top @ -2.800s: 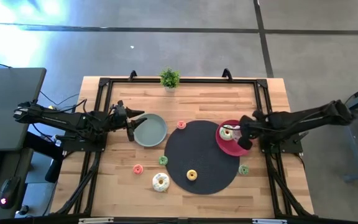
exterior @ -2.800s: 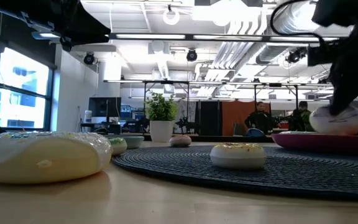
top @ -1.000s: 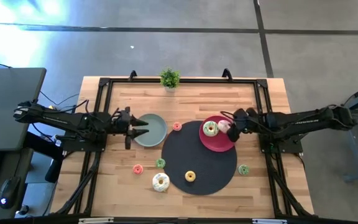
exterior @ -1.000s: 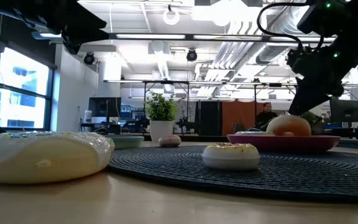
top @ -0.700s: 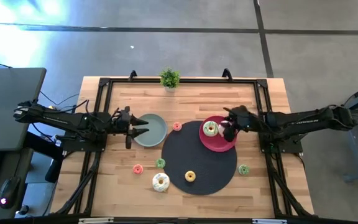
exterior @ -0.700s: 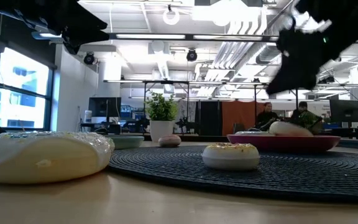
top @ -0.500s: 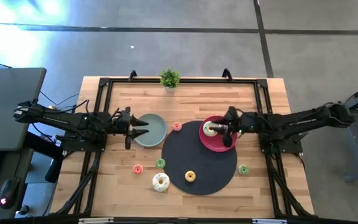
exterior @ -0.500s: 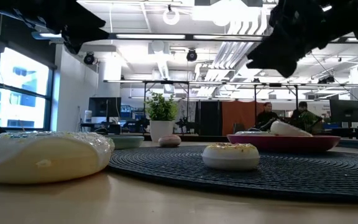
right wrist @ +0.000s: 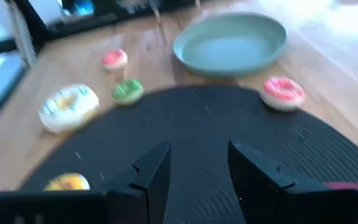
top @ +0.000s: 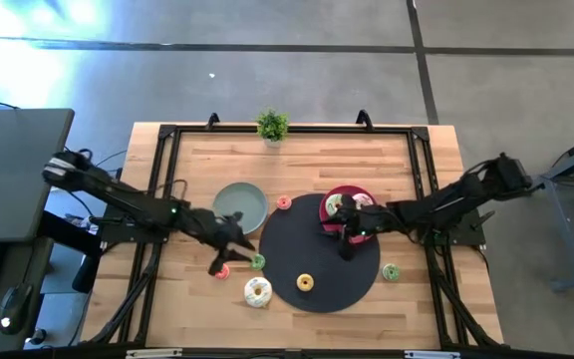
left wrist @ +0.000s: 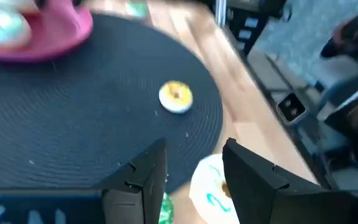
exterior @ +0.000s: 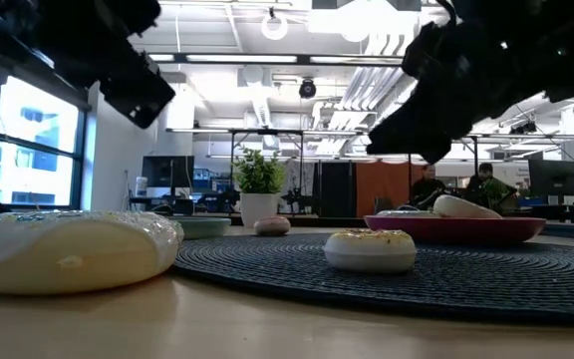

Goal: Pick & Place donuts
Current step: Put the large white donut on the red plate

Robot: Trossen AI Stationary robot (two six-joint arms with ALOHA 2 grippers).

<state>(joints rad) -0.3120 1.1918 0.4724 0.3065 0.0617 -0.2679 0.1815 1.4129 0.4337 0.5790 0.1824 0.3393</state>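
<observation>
The left gripper (top: 229, 249) hangs over the wooden counter (top: 187, 299), close to the small pink donut (top: 221, 271) and the small green donut (top: 258, 261); its jaws are spread, with nothing between them; the right gripper (top: 339, 237) hangs over the big black mat (top: 297, 239), just beside the red plate (top: 352, 193); its jaws are spread too, and hold nothing. Two donuts sit on the red plate; one has pale frosting (top: 334, 206), the other (top: 361, 202) is partly hidden by the arm. A small yellow donut (top: 306, 283) lies on the mat; a big white donut (top: 257, 291) lies on the counter just off the mat's edge; another small pink donut (top: 284, 202) sits between the grey-green plate (top: 240, 202) and the mat; a green donut (top: 391, 271) lies alone on the mat's far side. A little potted plant (top: 272, 126) stands at the back edge.
</observation>
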